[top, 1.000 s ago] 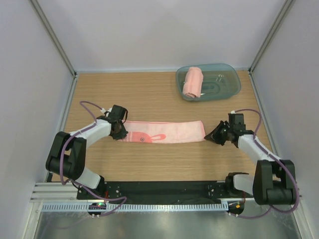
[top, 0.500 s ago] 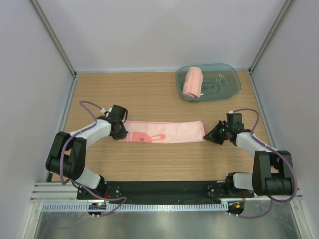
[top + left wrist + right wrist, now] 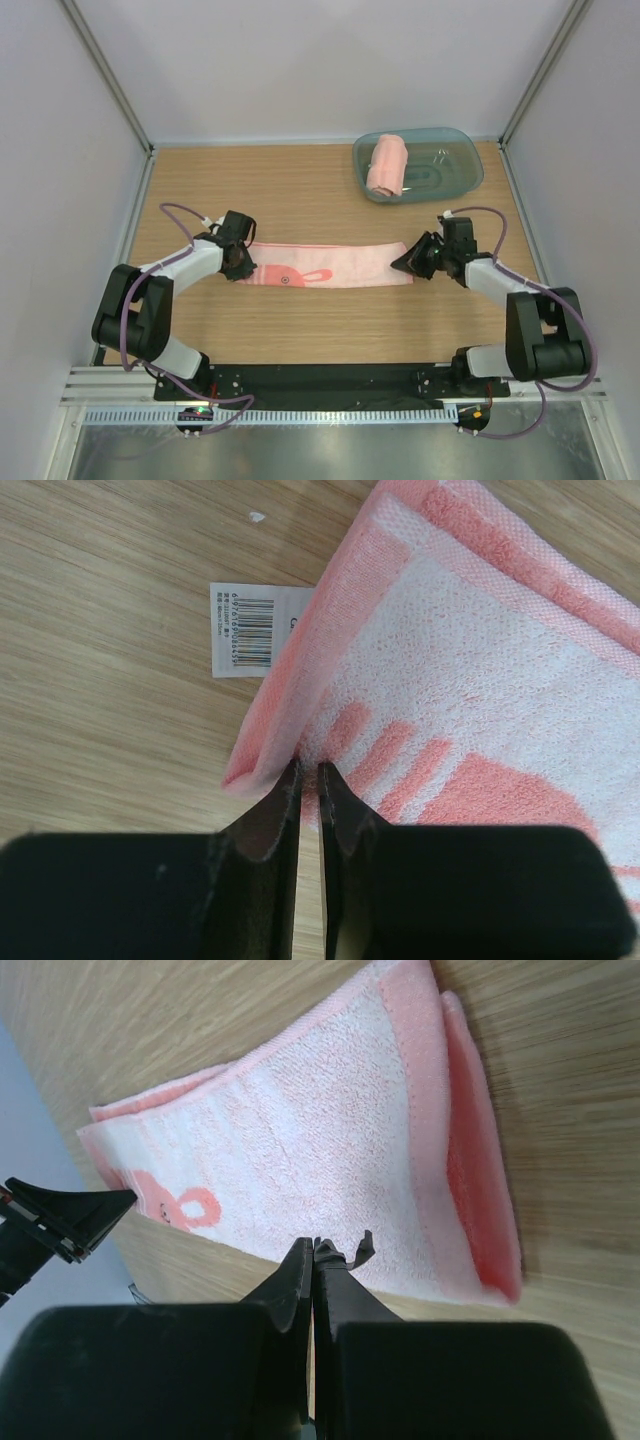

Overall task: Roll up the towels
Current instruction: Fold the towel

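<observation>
top external view: flat towel [image 3: 330,265] looks soft and limp, likely best pinched at an end hem; right gripper [image 3: 398,262] closed, left gripper [image 3: 242,268] nearly closed, grip unclear.

Lab test cell: white panels [image 3: 330,70], aluminium rail [image 3: 300,415].

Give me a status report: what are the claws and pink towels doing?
Left gripper nearly closed at left end of flat towel, grip unclear. Right gripper shut, at its right end. Second towel rolled, in tub. Nothing in the way.
</observation>
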Action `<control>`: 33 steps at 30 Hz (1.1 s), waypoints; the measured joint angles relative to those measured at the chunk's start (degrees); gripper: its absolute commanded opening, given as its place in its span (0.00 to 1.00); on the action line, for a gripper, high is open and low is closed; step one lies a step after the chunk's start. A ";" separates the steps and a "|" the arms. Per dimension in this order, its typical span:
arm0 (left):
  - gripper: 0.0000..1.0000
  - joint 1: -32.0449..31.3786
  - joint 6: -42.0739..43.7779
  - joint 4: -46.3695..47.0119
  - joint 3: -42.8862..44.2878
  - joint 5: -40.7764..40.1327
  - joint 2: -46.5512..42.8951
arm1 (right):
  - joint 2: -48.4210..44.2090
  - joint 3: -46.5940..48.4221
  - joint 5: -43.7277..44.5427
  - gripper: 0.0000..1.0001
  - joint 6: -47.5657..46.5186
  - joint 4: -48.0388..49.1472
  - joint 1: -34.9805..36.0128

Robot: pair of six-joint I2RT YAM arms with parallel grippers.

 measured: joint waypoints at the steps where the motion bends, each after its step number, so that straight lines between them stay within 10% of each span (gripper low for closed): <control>1: 0.11 0.00 0.00 -0.02 0.00 0.00 0.00 | 2.08 0.17 -0.46 0.01 0.28 1.11 0.55; 25: 0.10 0.00 -0.07 0.20 0.00 0.02 0.09 | 6.38 -1.95 -0.81 0.01 -2.99 -4.37 -10.91; 31: 0.16 0.00 -0.09 0.17 0.00 0.00 0.09 | 0.02 -1.55 5.88 0.48 -5.75 -12.35 -11.63; 33: 0.33 0.00 -0.28 0.31 0.00 0.04 0.07 | -2.34 -0.94 6.93 0.57 -6.88 -14.73 -11.65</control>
